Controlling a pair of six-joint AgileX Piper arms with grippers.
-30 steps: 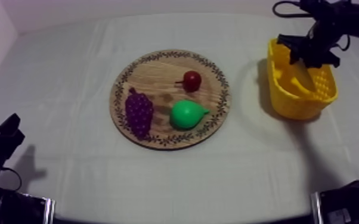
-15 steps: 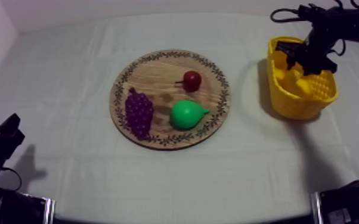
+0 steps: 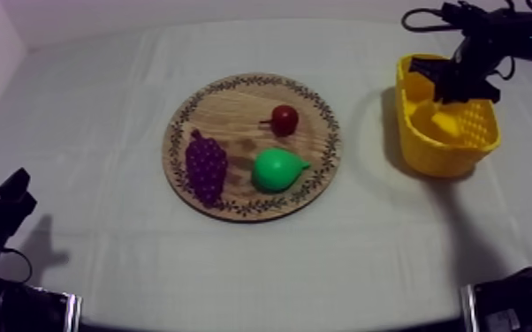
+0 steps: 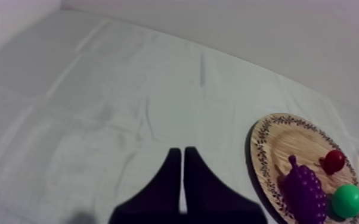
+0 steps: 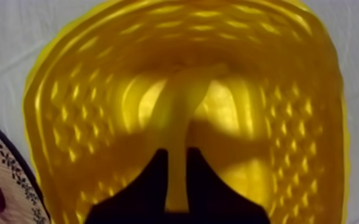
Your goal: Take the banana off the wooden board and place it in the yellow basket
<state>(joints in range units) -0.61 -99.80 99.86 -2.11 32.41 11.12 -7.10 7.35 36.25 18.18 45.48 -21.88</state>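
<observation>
Banana point(image 5: 185, 107) inside yellow basket point(image 5: 68, 107), released by right gripper point(image 5: 176, 152).

The right arm enters at the upper right of the top view, and its gripper hangs over the basket. The basket stands at the right side of the surface point(image 3: 102, 106), well apart from the round wooden board point(image 3: 234, 110). In the right wrist view, the two black fingers point(image 5: 152, 184) close on nothing above the banana. The fruit extends away from them across the basket interior. The board carries a bunch of grapes point(image 3: 206, 168), a pear point(image 3: 277, 169) and a small red fruit point(image 3: 285, 118), none touching another. The left gripper point(image 4: 179, 152) sits low at the left side of the surface, its fingers pressed together on nothing, over bare cloth beside the board.
</observation>
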